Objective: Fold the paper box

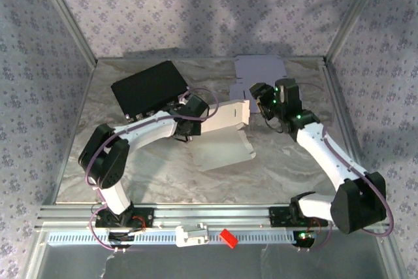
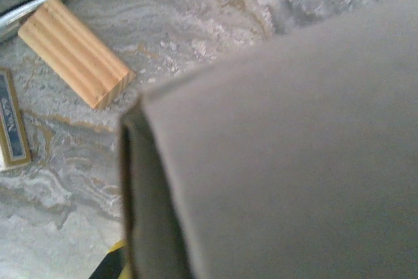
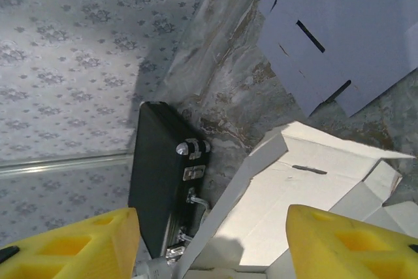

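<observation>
Nearest to me, on the metal rail (image 1: 261, 212) where the arms are bolted, lie a small red piece (image 1: 227, 238) and a white piece (image 1: 191, 234). Beyond them is the marbled table (image 1: 294, 168), and about in its middle sits the paper box (image 1: 222, 136), white and partly folded, with one long panel raised and a flap lying flat towards the front. The left gripper (image 1: 188, 129) comes in from the left and meets the box at its left edge; its jaws are pressed together on that panel, which looms grey right in front of its camera. Past the panel, on the table, that camera catches a ribbed wooden block (image 2: 75, 53). The right gripper (image 1: 258, 95) hangs just past the box's far right corner, its yellow fingers (image 3: 72, 243) spread apart with nothing between them. Further back on the left lies a black case (image 1: 147, 86), latches facing the box. At the far edge, right of centre, a flat pale cardboard sheet (image 1: 260, 70) with slots cut in it lies on the table, close to the patterned wall (image 1: 196, 4).
</observation>
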### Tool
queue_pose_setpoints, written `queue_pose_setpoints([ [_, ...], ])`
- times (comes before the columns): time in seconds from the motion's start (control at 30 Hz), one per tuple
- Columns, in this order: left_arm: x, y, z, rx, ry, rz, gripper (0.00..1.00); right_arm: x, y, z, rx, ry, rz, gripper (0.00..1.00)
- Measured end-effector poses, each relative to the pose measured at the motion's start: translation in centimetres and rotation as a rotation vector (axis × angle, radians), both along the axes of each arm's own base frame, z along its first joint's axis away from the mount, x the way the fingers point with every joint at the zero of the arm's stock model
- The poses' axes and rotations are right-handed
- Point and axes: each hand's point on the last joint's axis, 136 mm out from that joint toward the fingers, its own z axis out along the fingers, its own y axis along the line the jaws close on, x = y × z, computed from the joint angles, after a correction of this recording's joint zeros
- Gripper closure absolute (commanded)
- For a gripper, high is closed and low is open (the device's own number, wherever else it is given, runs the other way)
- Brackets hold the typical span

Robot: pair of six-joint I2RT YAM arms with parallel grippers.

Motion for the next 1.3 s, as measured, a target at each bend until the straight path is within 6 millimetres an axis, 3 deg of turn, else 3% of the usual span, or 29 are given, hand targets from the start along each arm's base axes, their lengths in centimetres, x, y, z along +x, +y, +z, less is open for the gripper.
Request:
queue_pose_setpoints([
  [0.13,-0.9,1.0,-0.1,0.031,0.077,0.008,1.00,0.4,1.3,0.0,-0.112,0.042,0.083,0.43],
  [0.37,-1.5,1.8,-0.8,0.097,0.151,-0.001,1.00,1.6,5.3,-3.4,-0.231,0.145,0.236,0.48],
  [0.5,-1.6,2.0,-1.0,0.112,0.164,-0.008,1.00,2.5,6.6,-4.9,-0.276,0.184,0.291,0.51],
  [0.63,-1.5,2.1,-0.6,0.114,0.164,-0.009,1.00,3.1,6.9,-5.7,-0.327,0.207,0.327,0.51],
  [0.87,-1.4,2.0,-0.4,0.115,0.165,-0.009,1.00,2.2,6.3,-7.7,-0.381,0.273,0.371,0.51],
  [1.3,-1.4,2.0,-0.6,0.120,0.171,-0.010,1.00,1.6,6.5,-9.2,-0.390,0.315,0.412,0.52],
])
